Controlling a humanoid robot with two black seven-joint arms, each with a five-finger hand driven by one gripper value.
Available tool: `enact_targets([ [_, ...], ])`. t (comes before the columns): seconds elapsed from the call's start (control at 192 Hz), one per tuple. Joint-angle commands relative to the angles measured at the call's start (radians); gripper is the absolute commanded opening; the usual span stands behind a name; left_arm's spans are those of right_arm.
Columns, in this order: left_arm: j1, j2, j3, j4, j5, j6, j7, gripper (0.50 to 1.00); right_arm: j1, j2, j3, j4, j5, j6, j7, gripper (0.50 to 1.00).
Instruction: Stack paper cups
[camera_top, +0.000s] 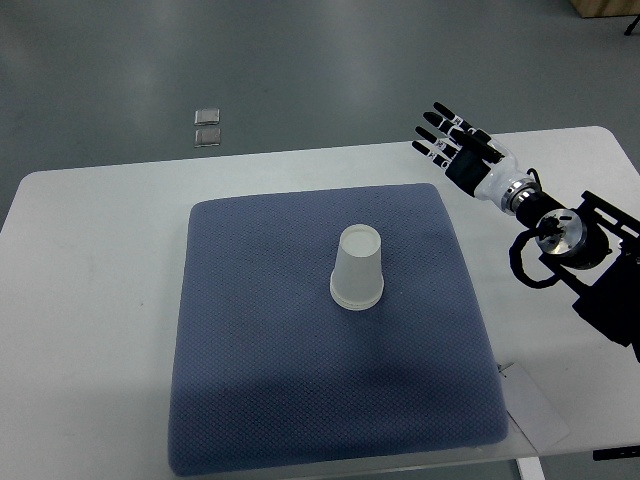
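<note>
A white paper cup (357, 268) stands upside down near the middle of the blue mat (250, 330); whether it is one cup or a stack I cannot tell. My right hand (452, 140) hovers over the table's far right part, well beyond and to the right of the cup, with its fingers stretched out and holding nothing. Its arm (560, 235) comes in from the right edge. The left arm does not show.
The mat lies on a white table (90, 260) whose far edge runs just behind the hand. Two small square metal plates (208, 127) sit on the grey floor beyond. A white paper tag (535, 400) lies by the mat's near right corner.
</note>
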Motion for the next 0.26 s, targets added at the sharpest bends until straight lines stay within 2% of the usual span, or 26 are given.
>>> enact_targets([
  [0.0,0.000,0.000,0.000,0.000,0.000,0.000,0.000,1.000,-0.001,0.002,0.001,-0.012,0.000,0.015,0.000,0.864],
  [0.255,0.000,0.000,0.000,0.002,0.000,0.000,0.000,1.000,-0.001,0.005,0.001,-0.015,0.000,0.021,0.006,0.864],
])
